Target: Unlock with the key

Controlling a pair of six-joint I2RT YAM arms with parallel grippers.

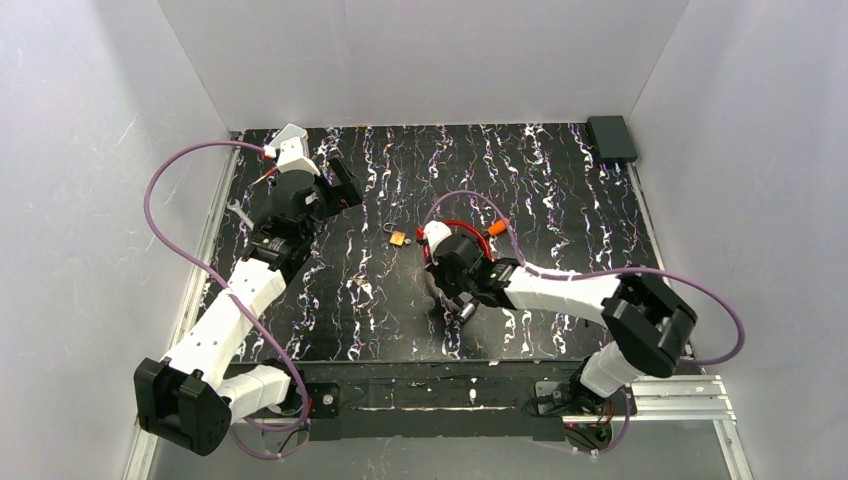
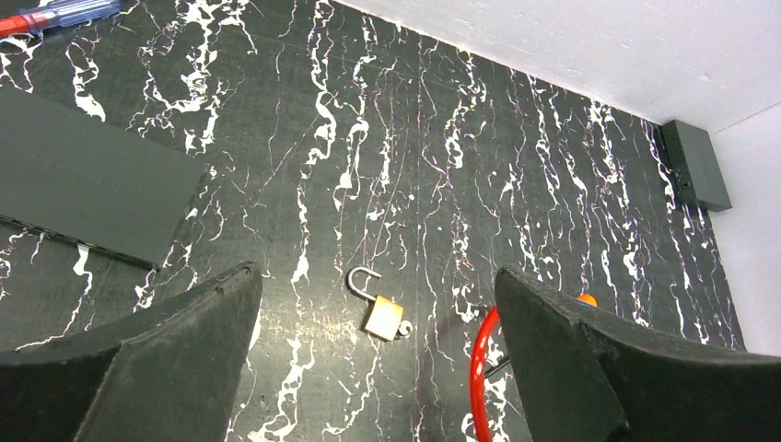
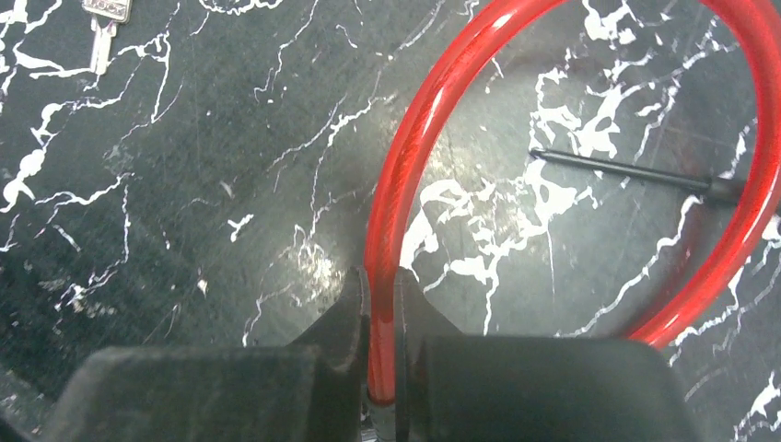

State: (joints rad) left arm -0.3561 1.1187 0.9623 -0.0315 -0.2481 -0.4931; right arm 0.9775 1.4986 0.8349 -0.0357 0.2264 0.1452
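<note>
Marbled tabletop (image 1: 560, 200) — left hand (image 1: 343, 187) spread wide, right hand (image 3: 382, 304) pinching red cable (image 3: 405, 157) (mid-table).

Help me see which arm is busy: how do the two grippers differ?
The left gripper has jaws wide open and empty; the right gripper has them shut on the red cable. The left gripper hangs above the table, clear of the brass padlock; the right gripper sits low. Both jaws are black.

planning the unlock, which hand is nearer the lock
Right. The right hand grips the cable just right of the lock; the left hand is open, farther off back left.
</note>
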